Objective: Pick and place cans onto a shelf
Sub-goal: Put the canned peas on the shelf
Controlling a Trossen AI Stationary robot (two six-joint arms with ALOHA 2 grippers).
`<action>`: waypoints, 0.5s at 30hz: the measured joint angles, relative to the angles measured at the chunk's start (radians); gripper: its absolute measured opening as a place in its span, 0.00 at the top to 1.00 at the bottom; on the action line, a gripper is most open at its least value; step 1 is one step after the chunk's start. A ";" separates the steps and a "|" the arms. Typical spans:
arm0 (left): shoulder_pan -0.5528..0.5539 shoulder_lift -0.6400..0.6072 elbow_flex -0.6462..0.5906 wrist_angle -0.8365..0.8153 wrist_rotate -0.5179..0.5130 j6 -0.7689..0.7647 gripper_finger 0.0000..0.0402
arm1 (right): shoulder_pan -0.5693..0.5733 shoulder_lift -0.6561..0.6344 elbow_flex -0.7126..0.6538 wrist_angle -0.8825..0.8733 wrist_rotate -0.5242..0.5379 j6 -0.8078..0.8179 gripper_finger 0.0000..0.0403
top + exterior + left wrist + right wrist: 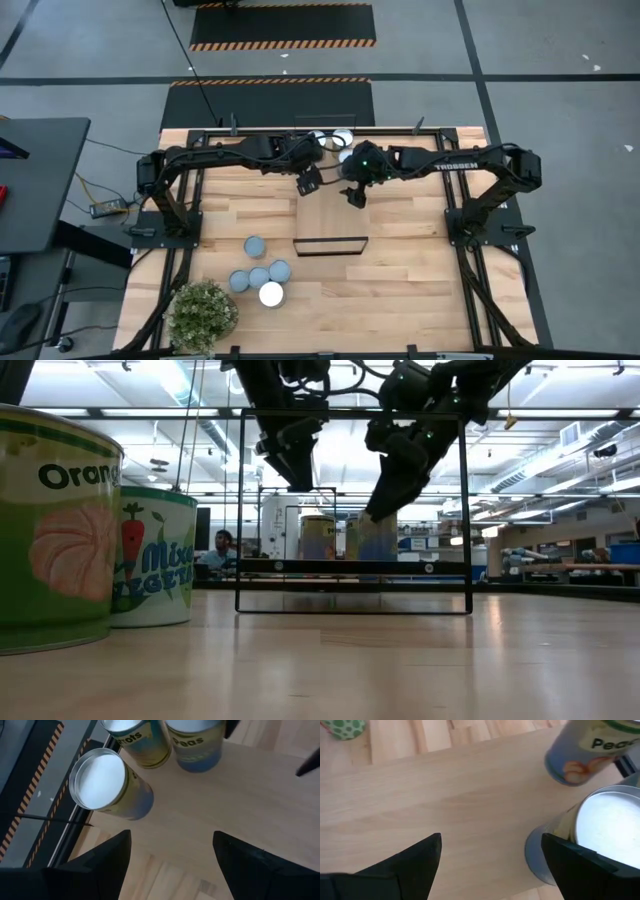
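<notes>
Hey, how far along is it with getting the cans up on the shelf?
Partly done. Three cans stand at the far end of the shelf. Nothing is in hand: the left gripper and right gripper both hang open and empty over the shelf near those cans. Left to do: five cans wait on the table beside the potted plant.

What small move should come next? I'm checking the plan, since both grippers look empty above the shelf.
Probably swing the left gripper toward the cans near the plant. It hangs open and empty over the shelf, whose far end already holds cans, as does the open right gripper.
</notes>
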 joint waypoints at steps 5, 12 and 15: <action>0.000 0.000 0.000 0.009 0.000 0.000 0.29 | -0.029 -0.001 0.000 0.010 -0.045 0.007 0.13; 0.000 -0.003 0.000 -0.006 0.012 -0.008 0.29 | 0.005 -0.039 0.097 -0.180 -0.075 0.056 0.13; 0.000 -0.024 0.001 0.021 0.067 -0.020 0.29 | 0.018 -0.086 0.139 -0.253 -0.040 0.038 0.13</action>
